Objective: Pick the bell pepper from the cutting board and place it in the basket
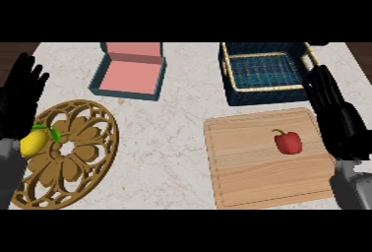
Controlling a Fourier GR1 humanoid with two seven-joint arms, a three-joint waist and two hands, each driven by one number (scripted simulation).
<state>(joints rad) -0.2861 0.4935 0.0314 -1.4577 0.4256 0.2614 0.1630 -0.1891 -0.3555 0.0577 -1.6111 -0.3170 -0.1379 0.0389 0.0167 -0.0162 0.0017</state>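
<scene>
Pepper: the small red bell pepper point(288, 142) with a green stem lies on the right part of the pale wooden cutting board point(247, 167).
Basket: the dark blue woven basket point(236, 88) with a tan rim stands just behind the board.
Right robot hand: the black right robot hand point(338, 115) hangs over the board's right edge, fingers straight and spread, holding nothing, just beside the pepper.
Left robot hand: the black left robot hand point(18, 98) rests spread at the left edge.
Other things: a yellow lemon point(33, 141) sits on the round carved wooden trivet point(73, 157); a teal box with pink lining point(131, 74) stands open on the marble surface point(174, 128).
</scene>
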